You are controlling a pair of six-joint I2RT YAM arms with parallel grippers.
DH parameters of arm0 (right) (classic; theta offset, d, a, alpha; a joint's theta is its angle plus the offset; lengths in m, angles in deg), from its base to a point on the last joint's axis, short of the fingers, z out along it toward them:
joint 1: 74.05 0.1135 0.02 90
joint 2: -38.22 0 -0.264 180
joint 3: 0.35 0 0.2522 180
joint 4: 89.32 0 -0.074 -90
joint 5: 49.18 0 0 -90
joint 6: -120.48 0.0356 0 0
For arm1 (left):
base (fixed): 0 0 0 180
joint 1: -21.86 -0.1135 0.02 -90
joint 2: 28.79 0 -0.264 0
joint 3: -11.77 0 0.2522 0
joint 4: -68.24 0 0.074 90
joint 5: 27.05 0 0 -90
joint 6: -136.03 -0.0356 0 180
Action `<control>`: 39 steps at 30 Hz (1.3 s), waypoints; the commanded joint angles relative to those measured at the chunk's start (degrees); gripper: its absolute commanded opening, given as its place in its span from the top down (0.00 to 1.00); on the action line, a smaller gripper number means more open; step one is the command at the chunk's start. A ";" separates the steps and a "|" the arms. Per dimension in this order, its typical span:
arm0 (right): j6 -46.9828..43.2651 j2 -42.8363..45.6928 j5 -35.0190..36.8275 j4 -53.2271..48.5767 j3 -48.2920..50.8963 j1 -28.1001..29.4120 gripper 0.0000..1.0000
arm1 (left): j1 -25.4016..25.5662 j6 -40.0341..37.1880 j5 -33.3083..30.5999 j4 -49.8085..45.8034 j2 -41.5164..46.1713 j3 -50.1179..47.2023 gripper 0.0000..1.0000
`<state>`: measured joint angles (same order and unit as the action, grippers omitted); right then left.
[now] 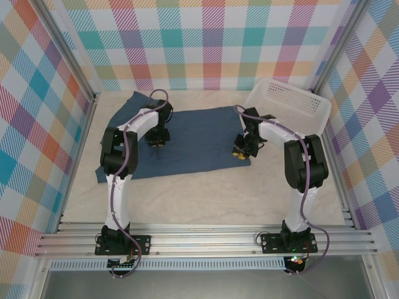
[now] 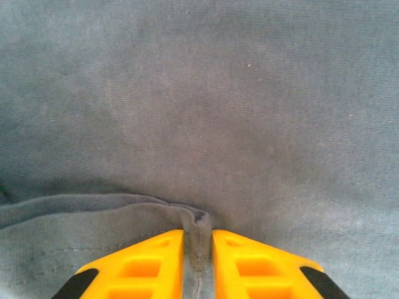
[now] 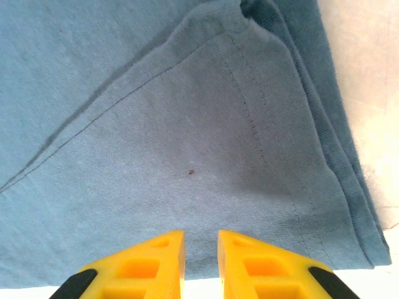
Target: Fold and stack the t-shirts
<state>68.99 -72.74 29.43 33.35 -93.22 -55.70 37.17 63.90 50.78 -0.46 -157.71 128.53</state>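
One t-shirt: left gripper closing on it, right gripper just over it.

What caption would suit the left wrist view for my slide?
Left hand closing on a raised fold of the slate-blue t-shirt between its yellow fingers.

No text, label, brand, number or sign is legible on the slate-blue t-shirt, the desk or the plaid walls.
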 commanded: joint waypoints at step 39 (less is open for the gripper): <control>0.19 1.88 -1.74 -1.10 -0.56 -0.32 0.79 | 0.95 -2.82 -3.38 -0.45 -0.18 1.77 0.83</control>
<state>68.99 -72.19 28.51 33.35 -93.24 -55.70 38.31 61.37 47.39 0.57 -157.10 130.15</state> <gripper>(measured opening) 0.210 0.162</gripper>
